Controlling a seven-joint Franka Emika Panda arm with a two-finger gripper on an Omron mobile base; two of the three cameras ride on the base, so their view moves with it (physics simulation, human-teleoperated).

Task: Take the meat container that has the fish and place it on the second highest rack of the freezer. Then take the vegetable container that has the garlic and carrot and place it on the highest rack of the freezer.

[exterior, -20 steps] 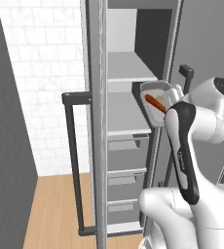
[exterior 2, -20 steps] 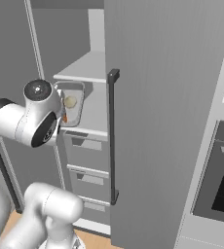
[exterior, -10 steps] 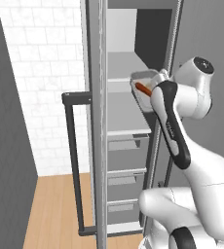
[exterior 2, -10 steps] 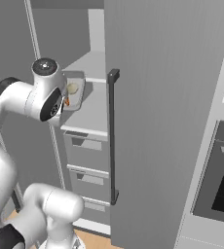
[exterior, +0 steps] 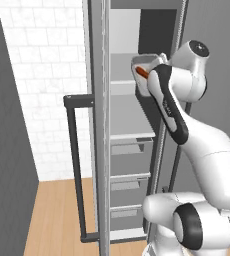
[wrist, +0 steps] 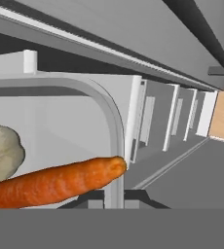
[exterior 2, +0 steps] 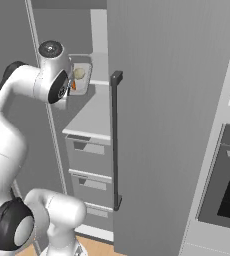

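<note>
I have the clear rectangular vegetable container [exterior 2: 80, 79] with the orange carrot [wrist: 50, 182] and pale garlic [wrist: 2, 151] up at the grey freezer's upper shelf [exterior: 123, 85], just in front of the opening. The gripper [exterior 2: 67, 92] clamps its near rim; the rim sits between the jaws. Carrot tip touches the container's rounded corner.

- Even, diffuse rendered light; no glare, no visible source.
- Freezer interior [exterior: 152, 30] darkens toward one side wall.
- Soft shading under the shelf [exterior 2: 94, 117].
- Edges crisp throughout; the carrot [wrist: 50, 182] close-up is sharp, without lens distortion.
</note>
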